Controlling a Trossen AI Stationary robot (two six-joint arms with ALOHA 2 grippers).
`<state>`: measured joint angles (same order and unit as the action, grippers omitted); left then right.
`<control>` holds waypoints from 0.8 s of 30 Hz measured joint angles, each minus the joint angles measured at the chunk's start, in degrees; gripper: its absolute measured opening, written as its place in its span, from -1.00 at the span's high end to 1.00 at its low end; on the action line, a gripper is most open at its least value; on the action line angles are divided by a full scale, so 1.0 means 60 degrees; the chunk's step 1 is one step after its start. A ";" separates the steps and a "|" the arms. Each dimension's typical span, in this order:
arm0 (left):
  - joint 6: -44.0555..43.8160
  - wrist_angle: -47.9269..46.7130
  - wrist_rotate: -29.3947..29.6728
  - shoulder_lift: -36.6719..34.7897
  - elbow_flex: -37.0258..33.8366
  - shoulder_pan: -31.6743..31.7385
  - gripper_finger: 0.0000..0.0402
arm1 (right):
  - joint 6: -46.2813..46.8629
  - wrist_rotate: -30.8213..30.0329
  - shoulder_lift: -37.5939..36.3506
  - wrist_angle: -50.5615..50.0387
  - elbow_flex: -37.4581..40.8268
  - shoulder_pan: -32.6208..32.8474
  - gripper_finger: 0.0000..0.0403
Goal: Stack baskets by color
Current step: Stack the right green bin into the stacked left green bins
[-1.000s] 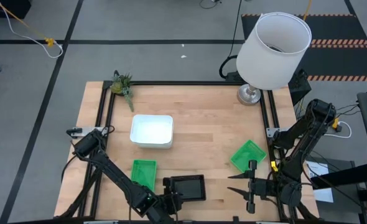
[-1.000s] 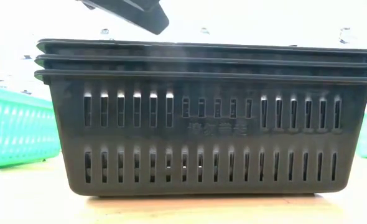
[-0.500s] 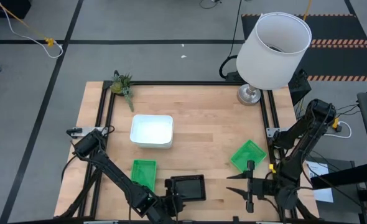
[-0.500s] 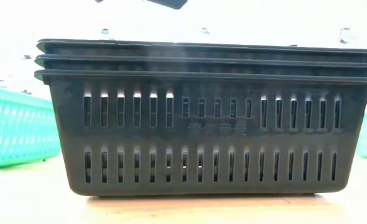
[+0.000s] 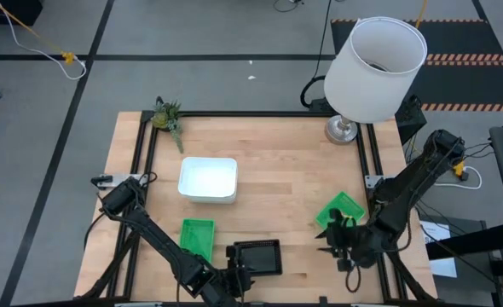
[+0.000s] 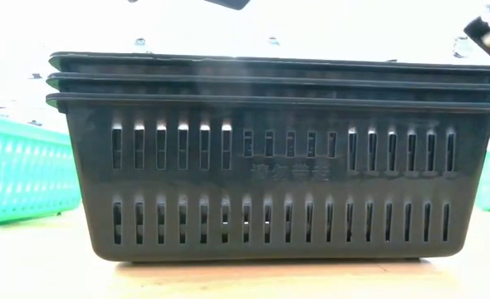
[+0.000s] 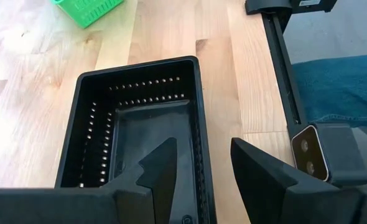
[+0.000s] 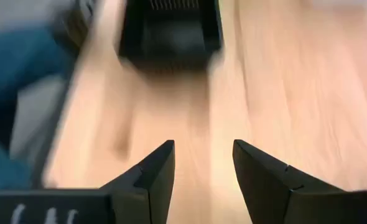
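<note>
Wooden table (image 5: 277,183), nested slotted black baskets (image 6: 274,166)

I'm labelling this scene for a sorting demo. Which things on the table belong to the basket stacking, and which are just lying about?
Part of the job: black baskets, nested in a stack of three; white baskets; green basket left of the black stack; green basket by the right gripper.

Just lying about: lamp with white shade; plant sprig.
</note>
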<state>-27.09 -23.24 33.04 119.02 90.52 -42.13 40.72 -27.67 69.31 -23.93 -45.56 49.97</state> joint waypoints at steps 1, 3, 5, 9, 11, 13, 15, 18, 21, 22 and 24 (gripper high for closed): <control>0.0000 0.0000 0.0000 0.0000 0.0000 0.0000 0.23 | 0.0145 0.0413 -0.0138 -0.0628 0.0000 -0.0027 0.23; 0.0001 0.0000 0.0000 0.0000 0.0000 0.0000 0.23 | 0.0328 0.0971 -0.0401 -0.1685 0.0000 -0.0031 0.23; 0.0002 -0.0002 0.0000 0.0000 0.0000 0.0000 0.23 | 0.0561 0.1392 -0.0705 -0.2489 0.0000 -0.0022 0.23; 0.0004 0.0000 0.0000 0.0004 0.0000 0.0004 0.23 | 0.0701 0.2203 -0.1140 -0.3377 0.0000 0.0068 0.23; 0.0004 0.0000 0.0000 0.0001 0.0000 0.0010 0.23 | 0.0583 0.2414 -0.1208 -0.3839 0.0000 0.0129 0.23; 0.0002 0.0000 0.0000 0.0002 0.0000 0.0018 0.23 | 0.0337 0.2505 -0.1163 -0.4356 0.0000 0.0136 0.23; -0.0004 0.0018 0.0000 0.0004 0.0000 0.0018 0.23 | 0.0105 0.2667 -0.1048 -0.4785 0.0004 0.0125 0.23; 0.0004 0.0105 0.0000 0.0000 0.0000 0.0018 0.23 | -0.0083 0.2691 -0.0890 -0.5122 0.0007 0.0125 0.23; 0.0045 0.0109 -0.0004 0.0000 0.0000 0.0018 0.23 | -0.0161 0.2730 -0.0708 -0.5163 0.0007 0.0125 0.23; 0.0045 0.0109 -0.0004 0.0000 0.0000 0.0018 0.23 | -0.0169 0.2838 -0.0643 -0.5166 0.0007 0.0125 0.23; 0.0047 0.0109 -0.0004 0.0000 0.0000 0.0018 0.23 | -0.0153 0.3074 -0.0517 -0.5213 0.0007 0.0125 0.25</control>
<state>-26.81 -22.59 33.01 119.02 90.52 -42.02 39.80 -9.23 66.20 -55.21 -45.52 50.72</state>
